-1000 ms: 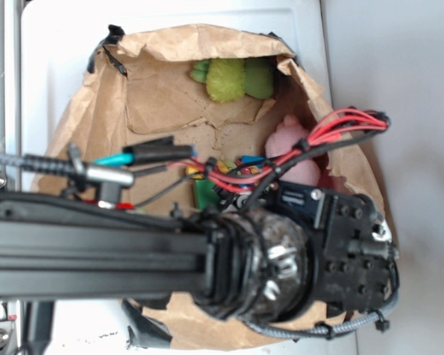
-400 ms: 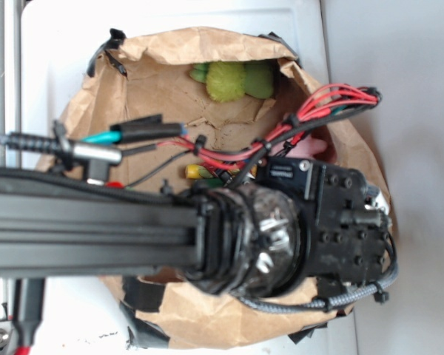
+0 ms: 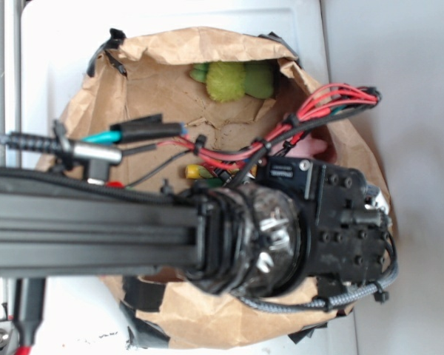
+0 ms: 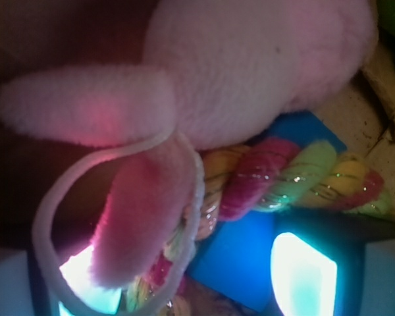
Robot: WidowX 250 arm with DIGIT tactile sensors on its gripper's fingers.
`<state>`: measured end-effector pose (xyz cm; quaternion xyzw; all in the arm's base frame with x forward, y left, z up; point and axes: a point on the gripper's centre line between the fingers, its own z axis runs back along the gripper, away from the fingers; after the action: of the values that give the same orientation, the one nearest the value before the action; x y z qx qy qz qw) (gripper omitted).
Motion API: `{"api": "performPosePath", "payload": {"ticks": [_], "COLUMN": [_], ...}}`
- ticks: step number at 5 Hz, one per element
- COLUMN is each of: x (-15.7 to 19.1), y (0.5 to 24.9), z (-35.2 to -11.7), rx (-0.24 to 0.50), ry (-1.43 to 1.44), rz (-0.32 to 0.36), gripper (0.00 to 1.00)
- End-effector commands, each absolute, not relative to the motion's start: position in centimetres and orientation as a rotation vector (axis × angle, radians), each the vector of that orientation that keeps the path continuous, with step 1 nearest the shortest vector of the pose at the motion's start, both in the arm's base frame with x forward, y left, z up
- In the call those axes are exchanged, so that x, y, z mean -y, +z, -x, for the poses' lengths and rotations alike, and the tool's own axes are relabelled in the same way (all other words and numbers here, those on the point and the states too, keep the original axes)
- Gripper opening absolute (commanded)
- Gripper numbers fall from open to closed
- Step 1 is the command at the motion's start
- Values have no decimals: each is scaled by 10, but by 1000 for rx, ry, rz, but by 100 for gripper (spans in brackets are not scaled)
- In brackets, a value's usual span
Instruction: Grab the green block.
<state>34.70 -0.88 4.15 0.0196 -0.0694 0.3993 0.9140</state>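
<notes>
The arm (image 3: pixel 96 237) comes in from the left as a long black bar, ending in a chunky wrist block (image 3: pixel 340 222) with red cables (image 3: pixel 333 100) looping over it. From the wrist camera, the gripper (image 4: pixel 197 283) shows only as two glowing fingertips (image 4: pixel 303 273) at the bottom edge, set wide apart.

Arm (image 3: pixel 96 229): black ribbed metal link ending in a glossy round joint (image 3: pixel 263 240). Wrist housing (image 3: pixel 348 222): matte black, studded with screws. Red and black cable bundle (image 3: pixel 311 111) loops overhead; braided grey conduit (image 3: pixel 333 299) runs beneath
</notes>
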Motion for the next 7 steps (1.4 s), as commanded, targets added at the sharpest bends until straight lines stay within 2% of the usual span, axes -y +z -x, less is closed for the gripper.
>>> {"api": "performPosePath", "payload": {"ticks": [1, 3, 4, 7], "x": [2, -17, -25, -27], "y": [77, 119, 124, 100], "z": [-343, -312, -301, -296], "rx": [244, 236, 226, 242], "ry": [843, 785, 808, 900], "rz": [28, 152, 173, 196], "gripper": [100, 100, 100, 100]}}
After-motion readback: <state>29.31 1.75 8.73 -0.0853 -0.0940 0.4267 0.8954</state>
